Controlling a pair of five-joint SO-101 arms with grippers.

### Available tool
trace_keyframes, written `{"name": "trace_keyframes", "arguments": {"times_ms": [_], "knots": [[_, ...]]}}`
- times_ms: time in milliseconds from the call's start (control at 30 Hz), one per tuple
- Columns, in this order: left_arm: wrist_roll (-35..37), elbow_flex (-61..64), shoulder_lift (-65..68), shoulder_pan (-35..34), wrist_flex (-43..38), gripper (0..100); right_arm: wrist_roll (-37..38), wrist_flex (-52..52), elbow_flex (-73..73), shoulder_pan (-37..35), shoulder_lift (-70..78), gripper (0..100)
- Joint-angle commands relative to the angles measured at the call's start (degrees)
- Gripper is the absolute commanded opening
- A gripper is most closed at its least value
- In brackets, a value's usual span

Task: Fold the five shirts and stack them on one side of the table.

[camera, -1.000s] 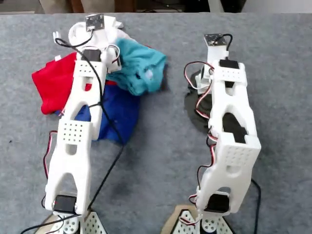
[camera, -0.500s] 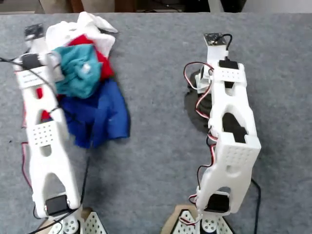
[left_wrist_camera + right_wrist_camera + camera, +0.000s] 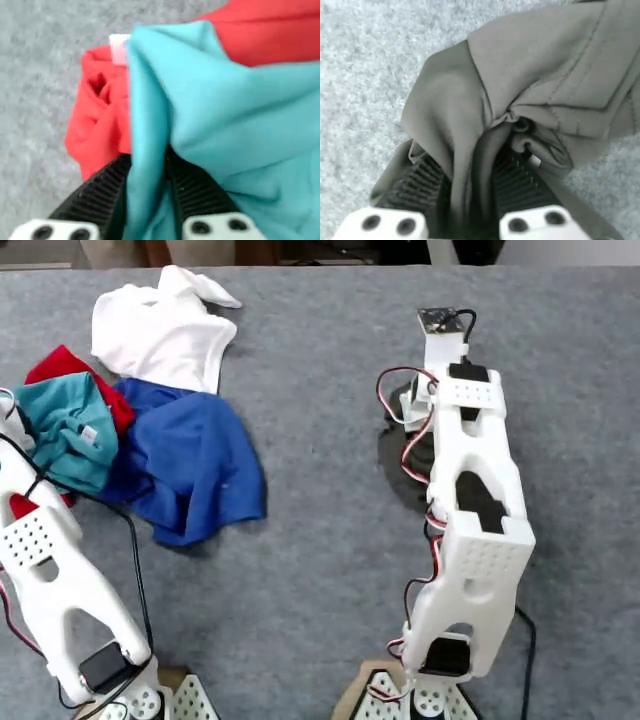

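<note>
My left gripper [image 3: 147, 170] is shut on a fold of the teal shirt [image 3: 225, 110], which bunches at the table's far left [image 3: 65, 430]. A red shirt [image 3: 62, 368] lies under and beside it, and it sits close to the jaws in the left wrist view [image 3: 100, 115]. A white shirt [image 3: 160, 335] lies crumpled at the back left. In front of it spreads a blue shirt [image 3: 195, 465]. My right gripper [image 3: 470, 180] is shut on a dark grey shirt [image 3: 535, 75] [image 3: 398, 455], which lies mostly hidden beneath the right arm.
The grey felt table [image 3: 320, 570] has open room in the middle and along the right side. Both arm bases stand at the near edge. A black cable [image 3: 135, 570] trails from the left arm across the front left.
The left arm swung left with the teal shirt, from over the pile to the table's left edge, uncovering the white and blue shirts. The right arm stayed still.
</note>
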Motion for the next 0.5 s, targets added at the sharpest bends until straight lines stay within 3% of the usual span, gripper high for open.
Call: {"name": "trace_keyframes", "arguments": {"times_ms": [0,67,200,467], "knots": [[11.7,-0.6,-9.4,1.6,1.8,29,0.2,-1.3,-0.5,-1.7,0.3,0.4],[16.1,-0.5,-15.5,3.7,1.8,34,0.2,-1.3,-0.5,-1.7,0.3,0.4],[15.0,0.4,-23.7,11.7,1.7,34,0.2,-1.3,-0.5,-1.7,0.3,0.4],[14.9,16.0,-25.8,27.8,1.7,34,0.2,-1.3,-0.4,-1.7,0.3,0.4]]}}
